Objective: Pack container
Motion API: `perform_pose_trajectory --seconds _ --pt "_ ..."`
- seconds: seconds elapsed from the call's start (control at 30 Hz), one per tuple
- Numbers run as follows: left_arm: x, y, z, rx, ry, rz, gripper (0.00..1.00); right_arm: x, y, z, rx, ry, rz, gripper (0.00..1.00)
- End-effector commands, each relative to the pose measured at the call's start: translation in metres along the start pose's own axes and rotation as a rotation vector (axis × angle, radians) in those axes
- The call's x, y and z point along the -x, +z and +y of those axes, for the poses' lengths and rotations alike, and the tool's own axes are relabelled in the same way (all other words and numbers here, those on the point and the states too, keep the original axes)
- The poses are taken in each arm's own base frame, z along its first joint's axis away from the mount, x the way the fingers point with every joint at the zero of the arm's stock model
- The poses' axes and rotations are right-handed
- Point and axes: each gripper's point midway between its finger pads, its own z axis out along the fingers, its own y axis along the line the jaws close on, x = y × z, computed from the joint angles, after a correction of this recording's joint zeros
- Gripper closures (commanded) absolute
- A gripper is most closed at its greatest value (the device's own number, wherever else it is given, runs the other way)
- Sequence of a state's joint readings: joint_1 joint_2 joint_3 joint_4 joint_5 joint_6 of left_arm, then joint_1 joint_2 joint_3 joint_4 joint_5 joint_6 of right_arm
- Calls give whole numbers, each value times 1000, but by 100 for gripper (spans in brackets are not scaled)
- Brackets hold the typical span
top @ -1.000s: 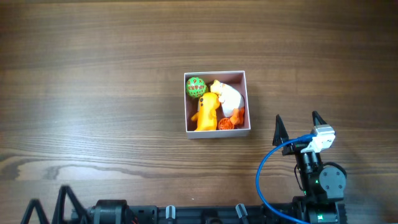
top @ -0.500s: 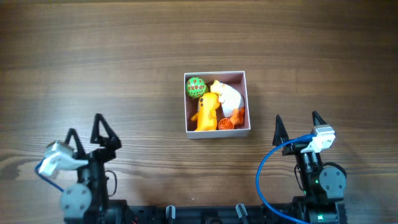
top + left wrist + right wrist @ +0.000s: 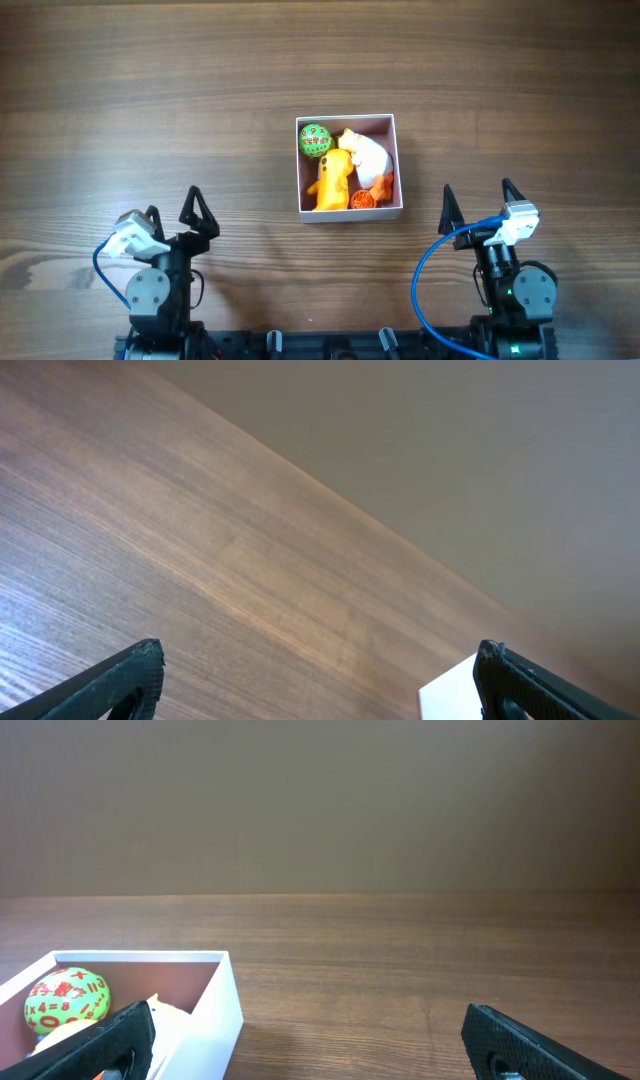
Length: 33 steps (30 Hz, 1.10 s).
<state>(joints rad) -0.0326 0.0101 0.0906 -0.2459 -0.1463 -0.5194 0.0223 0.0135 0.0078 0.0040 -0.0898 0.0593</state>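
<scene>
We see the container (image 3: 350,214) open side up near the middle of the bench (image 3: 150,80), square with no longer axis, walls nearly parallel to the bench edges, while the left pincer (image 3: 172,203) and right pincer (image 3: 478,190) hang spread apart by the near edge.

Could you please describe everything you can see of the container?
The container is a square, shallow box with thin white walls, seemingly cardboard, and a dusty pink inside. It sits open and flat on the wooden table, near the middle. Inside lie a green ball, a white toy, a yellow toy and an orange toy.
</scene>
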Motion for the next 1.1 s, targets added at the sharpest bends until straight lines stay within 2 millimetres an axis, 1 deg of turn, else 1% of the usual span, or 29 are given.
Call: perform_pose_trajectory --seconds 0.0,0.07,0.2,0.3,0.37,1.07 --pt "-6 1 -3 -25 83 14 0 2 0 0 3 10 -10 0" --pt "-6 1 -3 -27 158 13 0 2 0 0 3 10 -10 0" --pt "-6 1 -3 -30 364 12 0 2 0 0 3 10 -10 0" --pt "-10 1 -9 -69 492 25 0 2 0 0 3 10 -10 0" --pt "-13 0 -13 -99 544 33 0 2 0 0 3 10 -10 0" --pt "-14 0 -13 -101 542 38 0 2 0 0 3 10 -10 0"
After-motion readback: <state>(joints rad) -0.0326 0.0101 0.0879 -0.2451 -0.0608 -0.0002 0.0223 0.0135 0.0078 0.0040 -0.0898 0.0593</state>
